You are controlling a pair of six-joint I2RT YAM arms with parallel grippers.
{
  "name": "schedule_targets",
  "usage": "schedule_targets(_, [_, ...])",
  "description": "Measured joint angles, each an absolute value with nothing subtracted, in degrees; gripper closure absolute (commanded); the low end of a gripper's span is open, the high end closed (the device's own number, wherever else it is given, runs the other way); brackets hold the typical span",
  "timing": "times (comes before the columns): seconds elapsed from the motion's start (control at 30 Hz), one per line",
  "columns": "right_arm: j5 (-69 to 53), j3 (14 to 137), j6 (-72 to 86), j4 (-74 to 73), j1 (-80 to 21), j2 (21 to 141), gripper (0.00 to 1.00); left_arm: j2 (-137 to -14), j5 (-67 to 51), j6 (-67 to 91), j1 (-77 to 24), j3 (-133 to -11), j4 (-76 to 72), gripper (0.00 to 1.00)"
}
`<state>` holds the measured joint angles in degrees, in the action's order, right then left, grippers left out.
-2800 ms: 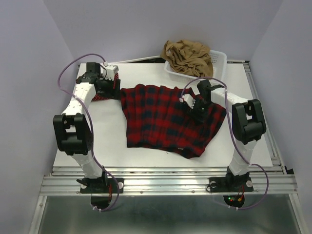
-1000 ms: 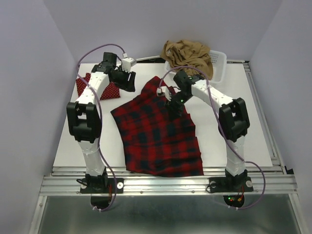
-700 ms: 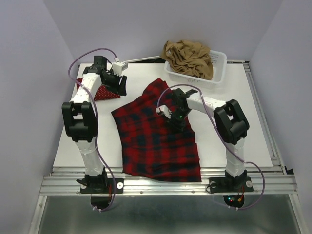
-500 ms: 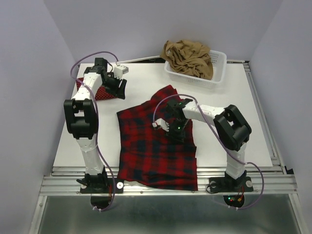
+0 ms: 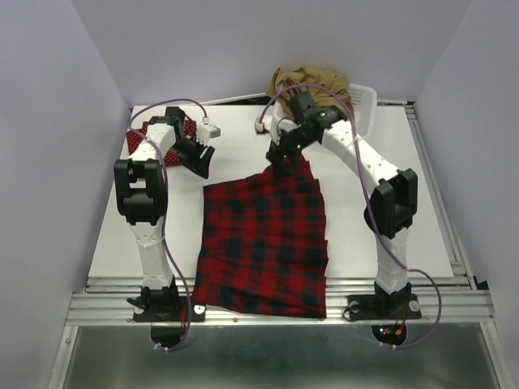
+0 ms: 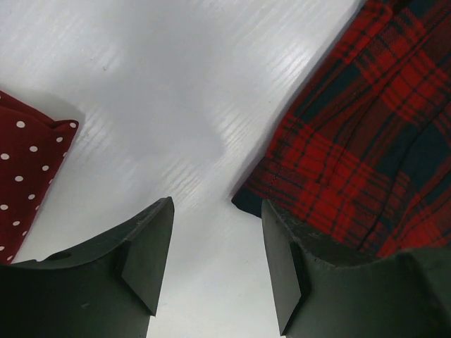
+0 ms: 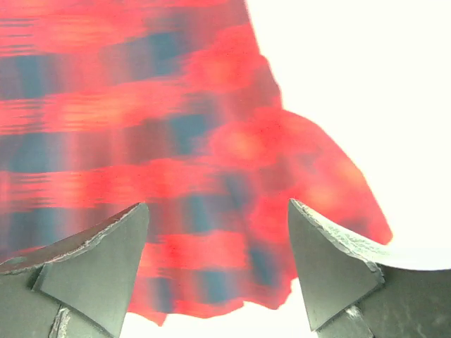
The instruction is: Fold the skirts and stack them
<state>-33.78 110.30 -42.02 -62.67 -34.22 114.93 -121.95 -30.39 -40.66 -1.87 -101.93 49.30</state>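
Plaid skirt (image 5: 263, 243) is seen spread flat on the table (image 5: 405, 203), reaching from under the right gripper (image 7: 218, 208) back to the table's near edge. Right gripper's fingers are held wide apart above the skirt's far edge, nothing between them (wrist view blurred). Left gripper (image 6: 217, 211) is held over bare table, fingers apart and gripping nothing. A plaid corner lies just beside its right finger (image 6: 282, 267). Dotted skirt (image 6: 21, 169) sits folded off to its left, apart from the fingers. Beyond the right gripper, tan skirt (image 5: 312, 87) is heaped in the white basket (image 5: 366, 104).
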Motion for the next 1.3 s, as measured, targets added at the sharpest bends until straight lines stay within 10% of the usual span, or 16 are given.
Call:
schedule_targets(0.17, [-28.36, 125.05, -46.96, -55.22, -23.90, 125.21, 0.12, -121.97, -30.06, -41.63, -2.55, -100.68, 48.93, 0.36])
schedule_targets(0.7, [-27.64, 118.41, -67.40, -45.89, -23.31, 136.46, 0.02, -121.97, -29.12, -43.72, -4.51, -96.25, 46.72, 0.34])
schedule_targets(0.9, [-29.45, 114.78, -72.34, -45.50, -23.16, 135.87, 0.35, -121.97, -27.83, -44.88, -5.06, -93.71, 45.98, 0.40])
schedule_targets(1.07, [-30.00, 112.25, -73.89, -45.08, -23.11, 134.80, 0.93, -121.40, -26.65, -45.47, -6.68, -92.07, 44.21, 0.84])
schedule_targets(1.1, [-29.06, 112.25, -73.78, -45.01, -23.11, 134.80, 0.97, -121.30, -26.46, -45.39, -7.11, -91.74, 43.88, 0.97])
schedule_targets(1.3, [-24.29, 119.11, -69.93, -44.60, -23.31, 138.30, 0.99, -121.93, -26.44, -42.89, -7.51, -94.32, 43.92, 1.00])
